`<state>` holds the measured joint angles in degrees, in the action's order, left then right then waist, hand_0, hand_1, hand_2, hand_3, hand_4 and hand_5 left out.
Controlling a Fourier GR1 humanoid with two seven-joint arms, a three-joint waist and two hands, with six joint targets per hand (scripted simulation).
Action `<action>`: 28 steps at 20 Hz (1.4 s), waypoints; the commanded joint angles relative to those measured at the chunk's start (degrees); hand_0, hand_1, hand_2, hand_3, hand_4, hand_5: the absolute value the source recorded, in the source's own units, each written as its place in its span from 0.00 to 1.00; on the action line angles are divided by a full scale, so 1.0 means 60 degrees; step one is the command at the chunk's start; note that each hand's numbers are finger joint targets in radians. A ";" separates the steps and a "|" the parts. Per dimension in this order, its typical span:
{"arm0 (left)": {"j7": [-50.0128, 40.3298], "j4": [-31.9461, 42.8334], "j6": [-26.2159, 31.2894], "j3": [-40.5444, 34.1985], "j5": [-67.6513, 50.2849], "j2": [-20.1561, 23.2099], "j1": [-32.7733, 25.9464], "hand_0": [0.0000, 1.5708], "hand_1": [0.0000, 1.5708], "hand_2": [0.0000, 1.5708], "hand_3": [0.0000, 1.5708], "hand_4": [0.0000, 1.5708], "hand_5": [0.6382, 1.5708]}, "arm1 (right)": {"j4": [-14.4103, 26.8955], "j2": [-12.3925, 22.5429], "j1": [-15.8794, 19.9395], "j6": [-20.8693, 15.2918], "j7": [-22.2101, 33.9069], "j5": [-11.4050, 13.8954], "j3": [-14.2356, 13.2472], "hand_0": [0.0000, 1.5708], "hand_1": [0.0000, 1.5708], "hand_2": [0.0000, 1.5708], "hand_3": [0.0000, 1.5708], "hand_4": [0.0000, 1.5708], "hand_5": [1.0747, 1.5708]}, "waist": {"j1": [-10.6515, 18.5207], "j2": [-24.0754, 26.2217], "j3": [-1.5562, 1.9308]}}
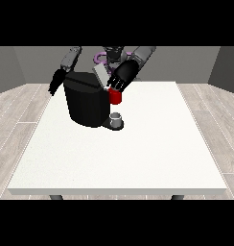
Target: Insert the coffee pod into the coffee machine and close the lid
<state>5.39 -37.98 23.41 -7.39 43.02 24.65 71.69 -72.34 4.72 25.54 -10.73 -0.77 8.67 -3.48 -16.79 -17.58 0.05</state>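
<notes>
A large white rectangular table [138, 158] is seen with a black, boxy coffee machine [85, 103] standing near its far left. A raised grey lid [101, 74] and a red thing at the machine [115, 97] are shown. A small grey thing [116, 117] sits on the machine's base. The hand at the view's right [120, 81] is held over the red thing; whether its fingers are spread cannot be told. The hand at the view's left [55, 82] is hung straight-fingered behind the machine. No writing can be read.

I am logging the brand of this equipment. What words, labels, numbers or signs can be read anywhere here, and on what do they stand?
None can be read. The coffee machine, its raised lid, the red thing at the machine, the grey thing at its base and the white table all show plain surfaces without text or signs.
</notes>
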 commanded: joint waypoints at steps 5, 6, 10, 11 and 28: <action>0.0013 0.0156 -0.0421 -0.0070 0.0158 0.0051 0.0206 0.76 0.76 0.77 0.75 0.23 1.00 | -0.0087 -0.0019 0.0022 0.0070 0.0257 0.0076 0.0152 0.00 0.00 0.00 0.00 0.00 1.00 | -0.0227 0.0021 -0.0006; 0.0160 -0.0025 -0.0466 0.0094 0.0240 -0.0070 0.0315 0.75 0.75 0.76 0.74 0.22 1.00 | 0.0153 -0.0168 0.0299 -0.0300 0.0209 0.0184 0.0063 0.00 0.00 0.00 0.00 0.00 1.00 | 0.0063 -0.0155 -0.0005; 0.0335 0.0175 -0.0839 0.0320 0.0730 0.0368 -0.0068 0.77 0.77 0.78 0.72 0.00 1.00 | -0.0293 -0.0031 -0.0101 0.0070 -0.0012 0.0113 0.0220 0.00 0.00 0.00 0.00 0.00 1.00 | -0.0339 -0.0148 -0.0006; 0.0115 0.0116 -0.0258 0.0258 0.0594 0.0463 0.0398 0.77 0.77 0.78 0.70 0.00 1.00 | 0.0159 0.0366 0.0248 0.0335 -0.0211 -0.0221 -0.0287 0.00 0.00 0.00 0.00 0.00 1.00 | -0.0104 -0.0198 -0.0001; 0.0987 0.0205 -0.1491 0.0177 0.0883 0.0364 0.0222 0.78 0.78 0.76 0.60 0.00 1.00 | -0.0165 0.0009 0.0016 -0.0095 0.0095 0.0199 0.0099 0.00 0.00 0.00 0.00 0.00 1.00 | -0.0277 -0.0442 -0.0004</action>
<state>11.23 -36.28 15.83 -6.56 47.90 27.73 72.82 -74.68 4.63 26.92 -11.21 1.40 9.90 -2.40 -18.80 -20.41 0.05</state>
